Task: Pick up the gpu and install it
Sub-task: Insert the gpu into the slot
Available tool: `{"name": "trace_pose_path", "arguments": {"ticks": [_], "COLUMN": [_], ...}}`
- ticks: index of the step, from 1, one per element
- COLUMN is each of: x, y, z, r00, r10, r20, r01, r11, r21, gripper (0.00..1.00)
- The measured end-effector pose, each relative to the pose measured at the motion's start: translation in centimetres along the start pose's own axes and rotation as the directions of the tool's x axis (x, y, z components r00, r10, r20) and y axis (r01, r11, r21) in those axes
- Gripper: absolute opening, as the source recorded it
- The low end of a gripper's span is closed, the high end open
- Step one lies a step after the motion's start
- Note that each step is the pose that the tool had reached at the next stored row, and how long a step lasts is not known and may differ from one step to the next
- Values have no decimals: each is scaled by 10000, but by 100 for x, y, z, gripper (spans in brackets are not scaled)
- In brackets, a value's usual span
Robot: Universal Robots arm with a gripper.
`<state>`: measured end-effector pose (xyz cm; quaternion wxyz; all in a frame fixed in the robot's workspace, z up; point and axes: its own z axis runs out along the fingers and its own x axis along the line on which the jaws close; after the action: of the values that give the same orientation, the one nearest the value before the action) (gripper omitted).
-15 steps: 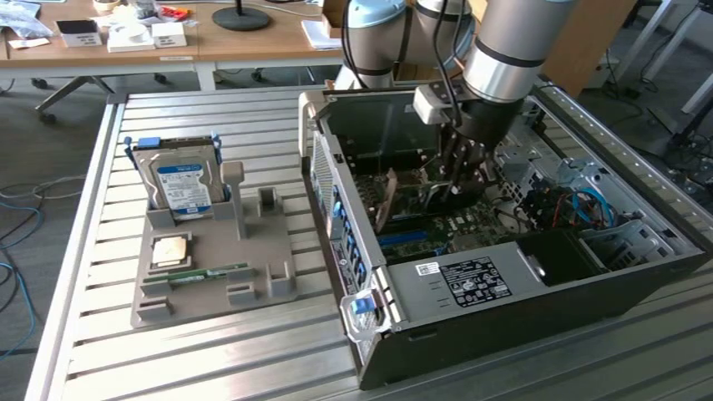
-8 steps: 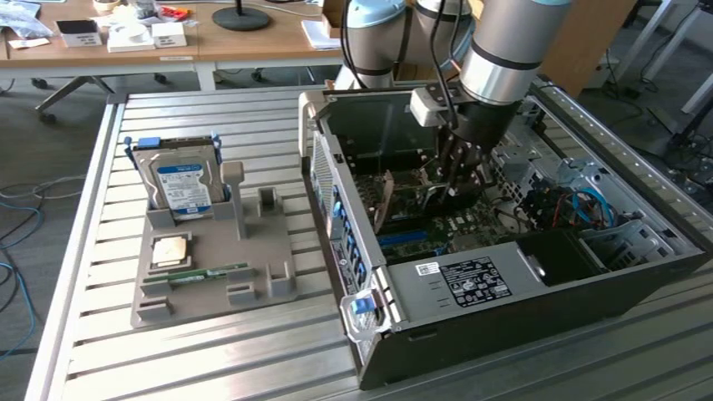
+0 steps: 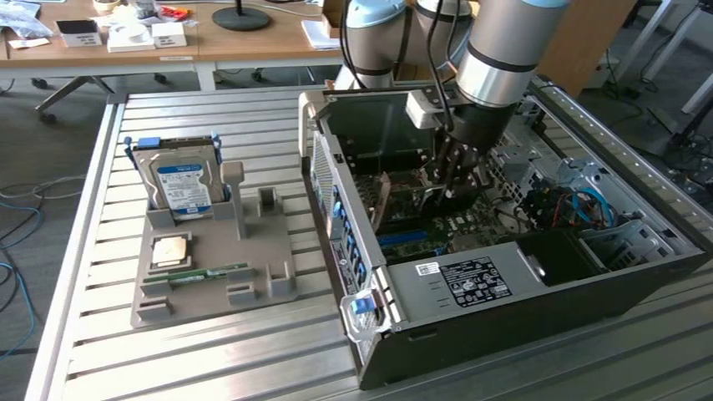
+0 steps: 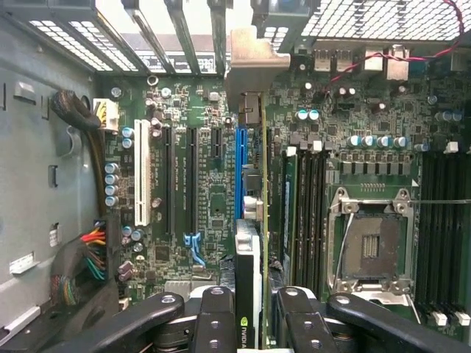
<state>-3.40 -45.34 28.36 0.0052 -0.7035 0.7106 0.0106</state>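
The gpu [image 4: 251, 220] is seen edge-on as a thin dark card with a green logo near my fingers. Its silvery end bracket [image 4: 255, 62] reaches the rear slot openings of the case. My gripper [image 4: 249, 320] is shut on the card, one black finger [image 4: 213, 316] on each side. The card stands upright along the blue expansion slot [image 4: 240, 165] on the motherboard [image 4: 202, 191]; I cannot tell whether its edge is seated. In the exterior view my gripper [image 3: 452, 185] reaches down inside the open computer case [image 3: 502, 284].
A CPU socket [image 4: 370, 246] and memory slots [image 4: 310, 213] lie beside the card, and cable bundles [image 4: 85, 254] lie on the other side. On the slatted table, a grey holder [image 3: 212, 267] carries a hard drive [image 3: 184, 184], a CPU [image 3: 169, 251] and a green RAM stick [image 3: 206, 274].
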Motion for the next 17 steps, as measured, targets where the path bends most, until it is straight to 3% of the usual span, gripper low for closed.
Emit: {"name": "trace_pose_path", "arguments": {"ticks": [17], "x": [48], "y": [73], "z": [40], "r00": [10000], "r10": [0], "r20": [-2], "r01": [0], "r11": [10000], "r21": [-1], "gripper": [27]}}
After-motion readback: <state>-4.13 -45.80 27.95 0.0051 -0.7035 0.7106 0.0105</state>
